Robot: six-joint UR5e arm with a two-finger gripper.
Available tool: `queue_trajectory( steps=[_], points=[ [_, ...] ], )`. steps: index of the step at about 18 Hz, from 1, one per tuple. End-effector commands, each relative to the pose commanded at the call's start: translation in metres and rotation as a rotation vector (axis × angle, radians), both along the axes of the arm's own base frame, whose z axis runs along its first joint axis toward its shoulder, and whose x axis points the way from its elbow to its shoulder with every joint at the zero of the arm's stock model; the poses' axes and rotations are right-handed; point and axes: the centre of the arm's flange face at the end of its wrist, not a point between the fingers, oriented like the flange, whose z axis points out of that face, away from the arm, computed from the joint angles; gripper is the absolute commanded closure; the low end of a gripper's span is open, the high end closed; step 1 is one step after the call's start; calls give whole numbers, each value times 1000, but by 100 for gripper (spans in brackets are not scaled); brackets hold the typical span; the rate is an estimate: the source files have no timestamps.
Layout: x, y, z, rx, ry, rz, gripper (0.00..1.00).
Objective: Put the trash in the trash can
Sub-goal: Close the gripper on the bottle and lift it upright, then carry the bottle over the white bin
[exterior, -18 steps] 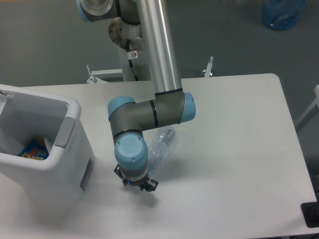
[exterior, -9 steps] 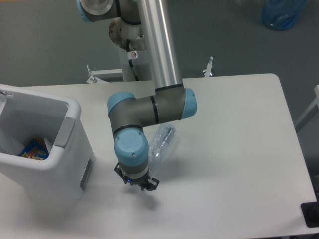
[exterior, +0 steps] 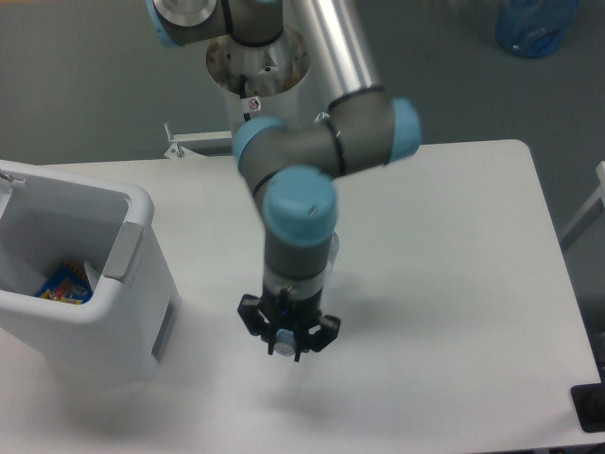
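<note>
My gripper (exterior: 286, 342) hangs point-down above the table's middle, its black fingers (exterior: 250, 317) nearly closed and nothing clearly held; a small pale spot shows between them. The wrist covers nearly all of the trash. Only a clear sliver of the crushed bottle (exterior: 334, 250) shows at the wrist's right edge, on the table behind the arm. The trash can (exterior: 132, 284), a large white bin with grey side panels, stands at the left, well apart from the gripper. No crumpled wrapper can be made out.
A colourful packet (exterior: 64, 283) and something white lie inside the bin. The arm's base post (exterior: 257, 71) stands behind the table's far edge. A blue bag (exterior: 536, 24) lies on the floor at top right. The table's (exterior: 454, 284) right edge runs near x 600.
The arm has swung up and to the right. The gripper left its low spot left of the bottle and now hangs over where the bottle lay, covering it.
</note>
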Motion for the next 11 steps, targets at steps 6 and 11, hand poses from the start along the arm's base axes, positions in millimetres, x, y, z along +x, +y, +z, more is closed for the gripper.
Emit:
queue_trajectory(
  steps=[6, 11],
  points=[
    [15, 9, 105, 267, -61, -13, 78],
    [28, 13, 170, 500, -128, -96, 78]
  ],
)
